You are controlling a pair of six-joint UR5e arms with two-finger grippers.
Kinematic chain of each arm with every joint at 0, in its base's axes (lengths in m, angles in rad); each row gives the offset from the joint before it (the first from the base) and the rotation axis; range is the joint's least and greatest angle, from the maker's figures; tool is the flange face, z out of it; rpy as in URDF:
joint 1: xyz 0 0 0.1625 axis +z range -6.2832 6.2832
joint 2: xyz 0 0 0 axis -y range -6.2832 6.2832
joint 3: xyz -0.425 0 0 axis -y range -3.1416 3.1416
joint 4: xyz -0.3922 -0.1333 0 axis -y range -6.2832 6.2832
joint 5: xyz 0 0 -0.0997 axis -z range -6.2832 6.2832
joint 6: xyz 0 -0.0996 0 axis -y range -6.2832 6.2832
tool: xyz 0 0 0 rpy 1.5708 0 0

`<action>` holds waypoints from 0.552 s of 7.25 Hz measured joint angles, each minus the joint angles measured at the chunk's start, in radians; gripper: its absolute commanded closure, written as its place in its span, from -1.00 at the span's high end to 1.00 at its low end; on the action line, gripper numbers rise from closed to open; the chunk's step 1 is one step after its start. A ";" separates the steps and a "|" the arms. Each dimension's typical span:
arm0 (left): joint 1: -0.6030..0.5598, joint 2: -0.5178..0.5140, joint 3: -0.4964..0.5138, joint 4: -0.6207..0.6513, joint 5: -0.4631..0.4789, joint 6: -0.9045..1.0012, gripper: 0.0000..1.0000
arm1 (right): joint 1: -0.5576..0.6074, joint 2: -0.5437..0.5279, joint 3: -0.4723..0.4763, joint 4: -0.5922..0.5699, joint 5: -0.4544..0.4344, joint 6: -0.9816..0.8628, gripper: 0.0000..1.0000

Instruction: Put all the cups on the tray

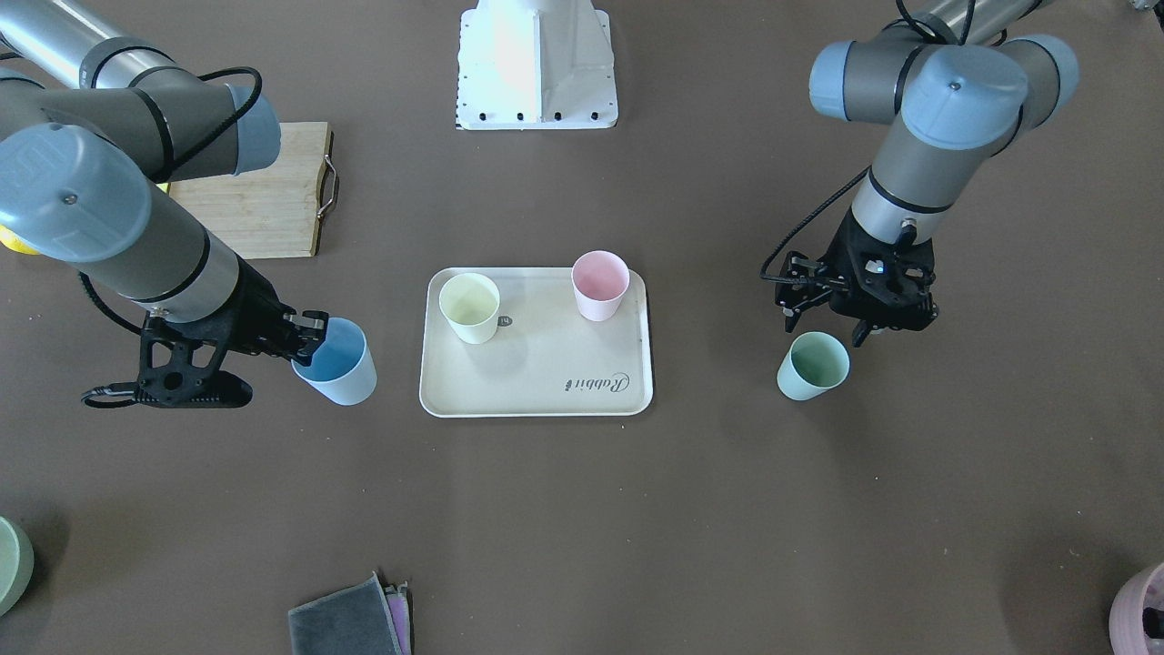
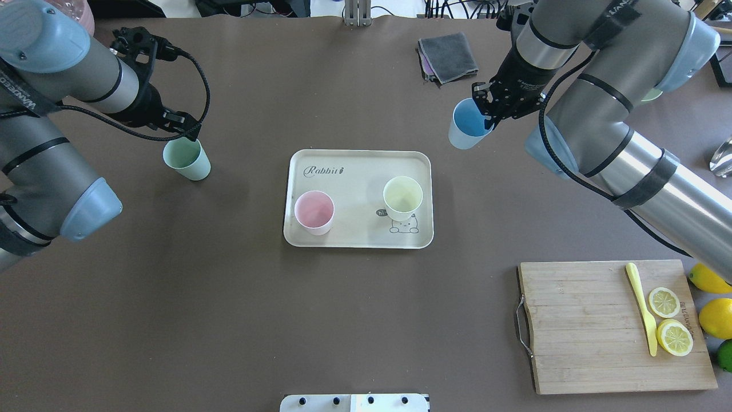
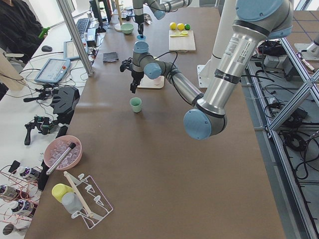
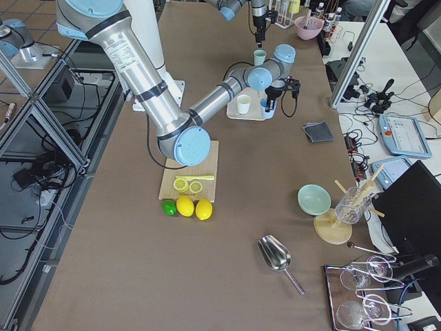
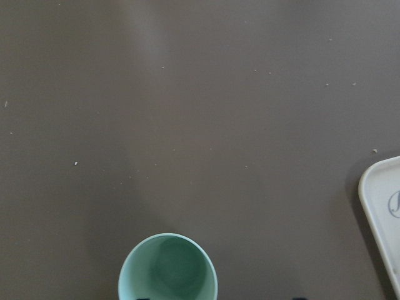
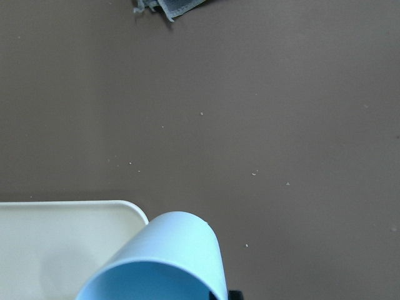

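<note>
The cream tray point(image 1: 536, 391) point(image 2: 354, 189) lies mid-table. The pale yellow cup point(image 1: 470, 307) point(image 2: 402, 197) and the pale pink cup point(image 1: 600, 285) point(image 2: 314, 212) stand upright on it. My right gripper point(image 1: 314, 332) point(image 2: 489, 111) is shut on the rim of the light blue cup point(image 1: 336, 362) point(image 2: 468, 125) point(image 6: 156, 262). It holds the cup tilted above the table, just off a tray corner point(image 6: 62, 219). The mint green cup point(image 1: 812, 366) point(image 2: 186, 160) point(image 5: 167, 267) stands upright on the table. My left gripper point(image 1: 823, 329) point(image 2: 186, 134) is open just above it, not holding it.
A wooden cutting board point(image 2: 583, 326) point(image 1: 264, 196) with lemon slices and a yellow knife lies near my right side, whole lemons point(image 2: 715, 317) beside it. A grey cloth point(image 2: 447, 56) point(image 1: 346, 619), a pale green bowl point(image 1: 11, 564) and a pink container point(image 1: 1141, 609) sit at the far edge.
</note>
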State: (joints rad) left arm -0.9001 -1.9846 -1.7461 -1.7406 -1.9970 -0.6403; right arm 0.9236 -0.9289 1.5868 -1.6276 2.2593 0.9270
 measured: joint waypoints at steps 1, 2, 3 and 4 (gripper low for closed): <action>-0.016 0.004 0.030 -0.019 0.000 0.028 0.62 | -0.025 0.027 -0.016 0.001 -0.021 0.028 -1.00; -0.034 0.005 0.054 -0.028 0.000 0.059 0.62 | -0.052 0.051 -0.038 0.008 -0.042 0.045 -1.00; -0.050 0.006 0.069 -0.031 -0.001 0.085 0.62 | -0.079 0.072 -0.076 0.046 -0.061 0.070 -1.00; -0.061 0.007 0.078 -0.032 -0.001 0.101 0.62 | -0.103 0.084 -0.122 0.116 -0.074 0.110 -1.00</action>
State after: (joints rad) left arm -0.9614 -1.9780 -1.6683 -1.7727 -1.9982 -0.5397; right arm 0.8210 -0.8453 1.4648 -1.5119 2.1852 1.0371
